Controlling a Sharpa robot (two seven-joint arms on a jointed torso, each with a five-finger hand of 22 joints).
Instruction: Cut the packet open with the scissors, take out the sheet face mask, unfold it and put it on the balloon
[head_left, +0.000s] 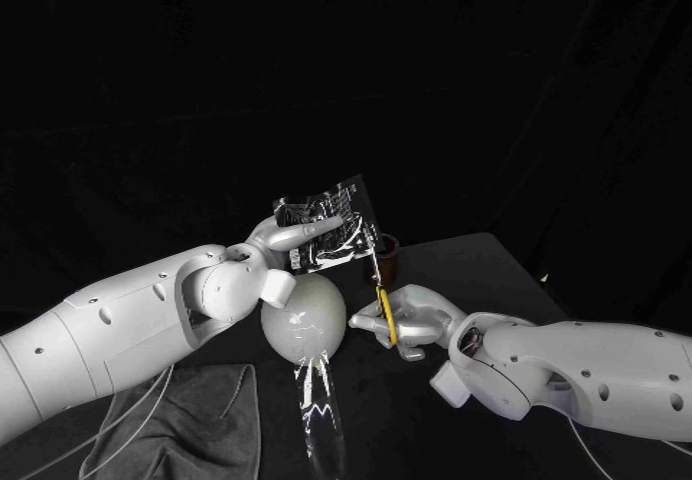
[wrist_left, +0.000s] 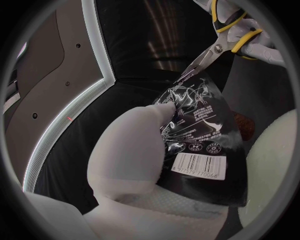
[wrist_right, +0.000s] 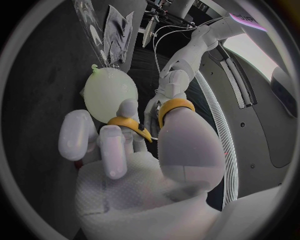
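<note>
Silver left hand (head_left: 289, 240): fingers closed on the packet, pinching its lower part between thumb and fingers and holding it up off the counter (head_left: 462, 265).
Packet (head_left: 329, 232): glossy black foil, flat and roughly rectangular, lightly crinkled, with white print and a barcode panel facing the left wrist camera. In the head view it stands tilted at 12 o'clock of the balloon.
Right hand (head_left: 411, 318): wrapped round the scissors, fingers through the handle loops, sitting at 3 o'clock of the balloon.
Scissors (head_left: 384, 290): yellow-and-grey plastic loops and thin steel blades. The blades point toward 12 o'clock from the right hand and are almost together. Their tips meet the packet's upper edge; whether they have bitten into the foil I cannot tell.
Step in hand: most likely the cut, first stage of the task, with the mask presumably inside.
Next move: the blades probably need to part, straddle the top strip and close across it, while the left hand keeps the foil taut and its fingers clear of the steel. Thin slick foil may fold aside rather than shear.
Balloon (head_left: 303, 318): pale, smooth, egg-shaped rubber, knot downward, perched on a clear stand (head_left: 320, 420), just below the packet.
Cloth (head_left: 188, 420): soft grey fabric, rumpled, at 7 o'clock of the balloon.
</note>
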